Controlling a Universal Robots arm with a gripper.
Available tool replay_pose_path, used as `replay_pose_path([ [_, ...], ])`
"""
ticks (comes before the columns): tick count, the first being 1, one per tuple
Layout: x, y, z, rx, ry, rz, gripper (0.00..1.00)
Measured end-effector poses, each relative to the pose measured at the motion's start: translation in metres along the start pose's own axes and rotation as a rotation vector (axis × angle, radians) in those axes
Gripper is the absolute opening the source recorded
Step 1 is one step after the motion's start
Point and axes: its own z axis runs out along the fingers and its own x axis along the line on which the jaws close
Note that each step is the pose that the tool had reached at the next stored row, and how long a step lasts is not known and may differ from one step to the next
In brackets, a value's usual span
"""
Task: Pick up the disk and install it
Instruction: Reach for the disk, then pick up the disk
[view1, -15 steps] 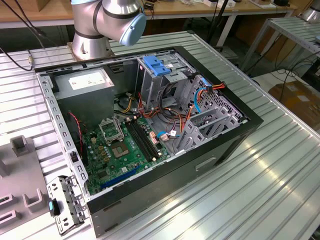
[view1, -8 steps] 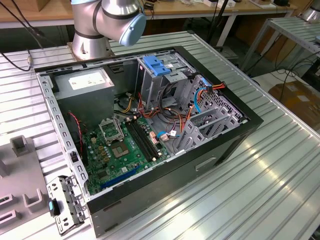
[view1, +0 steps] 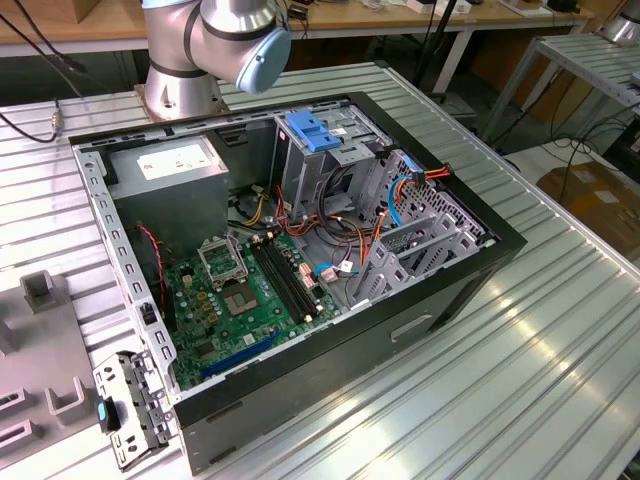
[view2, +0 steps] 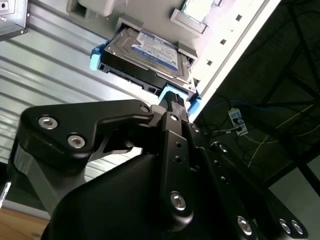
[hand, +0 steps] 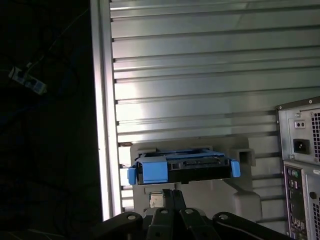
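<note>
- At the lower left of the exterior view, a grey fixture (view1: 40, 340) is noted on the ribbed table (view1: 520, 380), just beside the open computer case (view1: 440, 300).
- Towards the upper left of centre, the arm's base (view1: 185, 60) is seen behind the case. Further right, inside the case, a blue latch plate (view1: 312, 130) is seen on top of the drive cage.
- The disk (view2: 147, 50) is recorded in the second wrist view standing on edge, label to the side, in a grey holder (view2: 145, 12), near the table's edge and outside the case. In the first wrist view it is seen edge-on, with its blue frame (hand: 154, 170) showing at both ends.
- The gripper (view2: 172, 96) is found with its fingers drawn together and nothing held. Its tip stands right at the disk's near edge, but contact cannot be confirmed.
- The disk is judged stiff, dense and fairly heavy for its size. Its metal faces are judged smooth and liable to slip, and it is judged sensitive to knocks.
- A hold across the thickness at the framed edge is judged soundest, with the label face and the connector side left untouched.
</note>
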Motion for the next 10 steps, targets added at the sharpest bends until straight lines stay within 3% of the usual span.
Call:
replay_pose_path([
  [10, 0.0012, -0.0001, -0.0001, 0.0000, 0.0001, 0.000, 0.11],
])
